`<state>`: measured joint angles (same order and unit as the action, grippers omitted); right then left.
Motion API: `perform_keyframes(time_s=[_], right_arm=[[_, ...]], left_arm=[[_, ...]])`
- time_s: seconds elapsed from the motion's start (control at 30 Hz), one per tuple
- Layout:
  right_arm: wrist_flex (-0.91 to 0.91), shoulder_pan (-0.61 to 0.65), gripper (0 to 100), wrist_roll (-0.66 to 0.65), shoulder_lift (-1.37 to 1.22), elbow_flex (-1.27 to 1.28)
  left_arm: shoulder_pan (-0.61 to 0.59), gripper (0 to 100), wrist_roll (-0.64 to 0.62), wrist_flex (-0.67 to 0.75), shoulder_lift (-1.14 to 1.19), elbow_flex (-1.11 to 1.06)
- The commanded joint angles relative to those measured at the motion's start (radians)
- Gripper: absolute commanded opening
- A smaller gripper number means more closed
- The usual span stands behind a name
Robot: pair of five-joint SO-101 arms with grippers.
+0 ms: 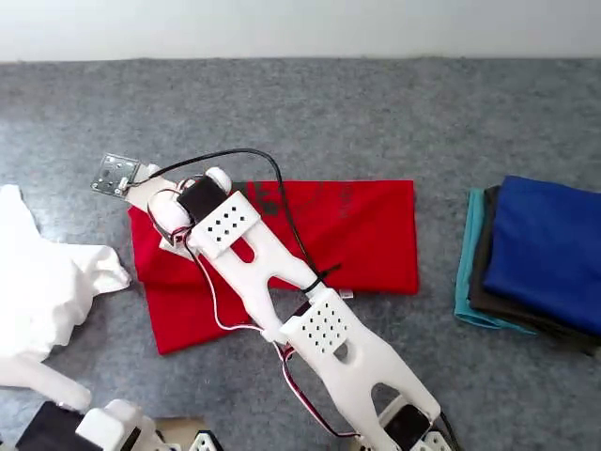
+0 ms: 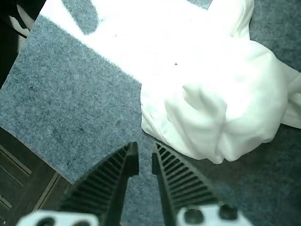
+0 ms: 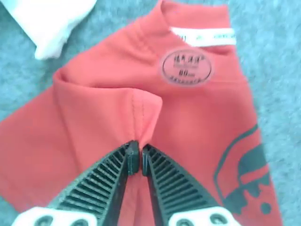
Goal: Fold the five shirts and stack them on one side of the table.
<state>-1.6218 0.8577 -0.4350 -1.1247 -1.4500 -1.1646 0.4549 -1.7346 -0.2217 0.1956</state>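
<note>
Red shirt (image 1: 357, 235), high view: lying partly folded at the centre of the grey table (image 1: 376, 103), long side running from 9 to 3 o'clock. Just beside its 9 o'clock end, a crumpled white shirt (image 1: 38, 282). Towards 3 o'clock, apart from it, a folded stack (image 1: 474, 282) with a blue shirt (image 1: 549, 249) on top, a dark one and a teal one beneath. Across the red cloth, the right arm (image 1: 324, 329), stretching from the table's 6 o'clock edge to the shirt's 10 o'clock corner. Left wrist view: left gripper (image 2: 145, 157) narrowed to a thin slit, gripping nothing, poised above bare carpet just short of the white bundle. Right wrist view: right gripper (image 3: 136, 155) pinched tight on a raised fold of the red shirt, close to the collar (image 3: 197, 9) with its white tag and round stamp; dark graphic printed on the cloth to one side; a corner of white fabric past the sleeve.
</note>
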Motion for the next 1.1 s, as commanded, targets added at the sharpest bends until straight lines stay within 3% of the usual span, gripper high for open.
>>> perform_keyframes(time_s=[0.0, 0.5, 0.73, 0.93, 1.07], right_arm=[[0.044, 0.013, 0.9, -0.015, 0.067, -0.032], [0.124, -0.008, 2.0, -0.080, 0.024, 0.018], [-0.016, -0.038, 26.9, 0.014, 0.053, -0.032], [-0.177, -0.102, 25.3, 0.017, 0.084, -0.038], [-0.174, -0.142, 11.5, 0.018, 0.093, -0.025]], left_arm=[[0.008, 6, 0.009, -0.012, -0.029, 0.036], [0.008, 6, 0.011, -0.002, -0.029, 0.036], [0.008, 6, 0.011, -0.002, -0.029, 0.036], [0.009, 6, 0.008, -0.002, -0.029, 0.035], [0.009, 6, 0.008, -0.002, -0.028, 0.035]])
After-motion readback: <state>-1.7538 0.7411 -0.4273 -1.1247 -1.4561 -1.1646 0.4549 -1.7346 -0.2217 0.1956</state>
